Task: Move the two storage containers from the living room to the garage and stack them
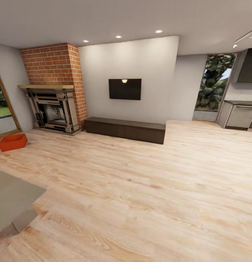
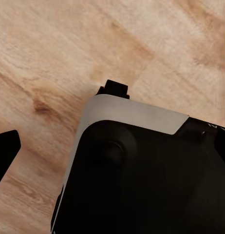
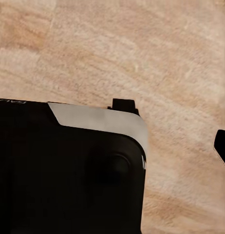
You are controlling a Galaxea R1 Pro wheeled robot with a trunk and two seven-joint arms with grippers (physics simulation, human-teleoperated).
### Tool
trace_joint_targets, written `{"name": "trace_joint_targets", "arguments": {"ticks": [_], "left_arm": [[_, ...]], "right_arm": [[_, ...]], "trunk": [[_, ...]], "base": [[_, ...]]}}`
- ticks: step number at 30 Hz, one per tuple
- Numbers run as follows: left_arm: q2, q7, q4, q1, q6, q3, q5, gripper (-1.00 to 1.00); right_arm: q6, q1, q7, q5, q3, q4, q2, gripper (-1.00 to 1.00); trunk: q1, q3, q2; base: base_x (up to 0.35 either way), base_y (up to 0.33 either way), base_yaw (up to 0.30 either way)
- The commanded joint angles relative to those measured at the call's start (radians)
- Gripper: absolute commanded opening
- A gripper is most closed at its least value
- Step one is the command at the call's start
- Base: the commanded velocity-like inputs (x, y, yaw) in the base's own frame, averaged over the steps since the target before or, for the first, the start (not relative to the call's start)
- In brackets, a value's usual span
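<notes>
Over by the fireplace, one bin waiting on the wood floor

Far left of the head view there's one storage container (image 1: 12,142) sitting on the light plank floor (image 1: 140,189), just beside the brick fireplace (image 1: 55,91) and near the glass door; open top facing up, so my guess is it's easy to grab by the rim; the second one I can't spot; both wrist views look down at planks and the robot's dark body, probably arms tucked for driving; can't tell whether either gripper is released or clenched; TV (image 1: 125,89) and low dark cabinet (image 1: 125,130) straight ahead, so a left turn comes next, I'd say.
</notes>
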Motion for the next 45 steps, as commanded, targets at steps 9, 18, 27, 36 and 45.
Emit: {"name": "trace_joint_targets", "arguments": {"ticks": [9, 18, 27, 36, 45], "left_arm": [[0.000, 0.004, -0.003, 0.000, 0.006, -0.006, 0.007, 1.00], [0.000, 0.004, -0.003, 0.000, 0.006, -0.006, 0.007, 1.00], [0.000, 0.004, -0.003, 0.000, 0.006, -0.006, 0.006, 1.00], [-0.001, 0.004, -0.003, 0.000, 0.006, -0.006, 0.006, 1.00], [0.000, 0.004, -0.003, 0.000, 0.006, -0.007, 0.007, 1.00]], "right_arm": [[-0.007, -0.001, 0.003, -0.011, 0.006, 0.003, -0.002, 1.00], [-0.007, -0.001, 0.003, -0.012, 0.006, 0.003, -0.002, 1.00], [-0.007, -0.001, 0.003, -0.007, 0.007, 0.003, -0.004, 1.00], [-0.006, -0.001, 0.003, -0.004, 0.010, 0.003, -0.005, 1.00], [-0.006, -0.001, 0.003, -0.003, 0.009, 0.003, -0.005, 1.00]], "trunk": [[0.001, -0.001, -0.001], [0.001, -0.001, -0.001], [0.001, -0.001, -0.001], [0.001, -0.001, -0.001], [0.001, -0.001, -0.001]], "base": [[0.325, 0.000, 0.129], [0.325, 0.000, 0.251], [0.326, 0.000, 0.042], [0.326, 0.000, 0.001], [0.326, 0.000, 0.000]]}}
